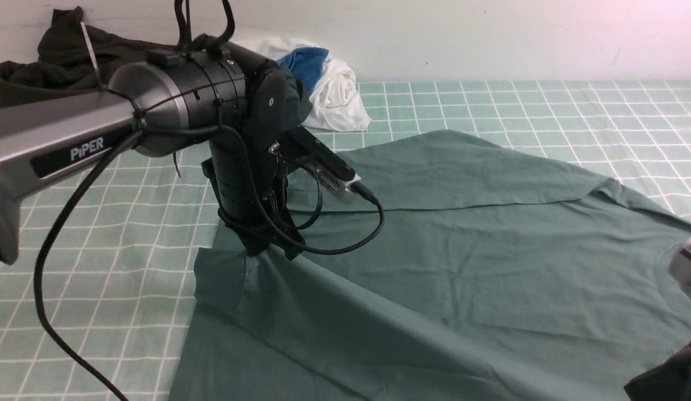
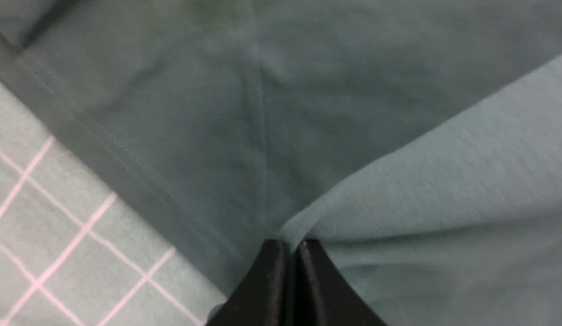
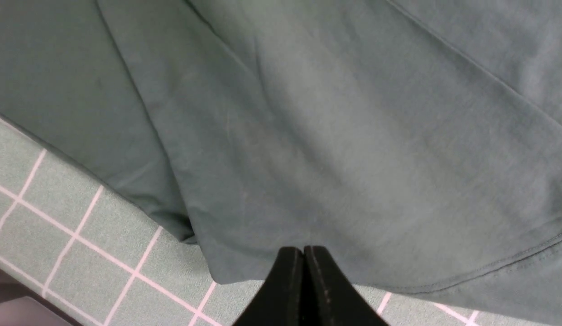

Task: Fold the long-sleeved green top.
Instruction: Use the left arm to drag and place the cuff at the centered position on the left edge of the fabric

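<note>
The green long-sleeved top (image 1: 462, 250) lies spread over the middle and right of the table, with a fold line across its far part. My left gripper (image 1: 261, 252) points down at the top's left edge and is shut on a pinch of its fabric, which rises to the tips in a ridge. In the left wrist view the jaws (image 2: 291, 244) are closed with cloth (image 2: 398, 181) wedged between them. My right gripper (image 3: 303, 249) is shut, its tips over the top (image 3: 353, 136) near a hemmed corner, and I see no cloth between the jaws. Only a bit of the right arm (image 1: 687, 267) shows at the front view's right edge.
A checked green cloth (image 1: 100, 250) covers the table. A very dark bulky garment (image 1: 61, 61) lies at the back left by the wall. A white and blue bundle (image 1: 328, 89) sits at the back centre. The left arm's black cable (image 1: 61, 234) loops low over the table.
</note>
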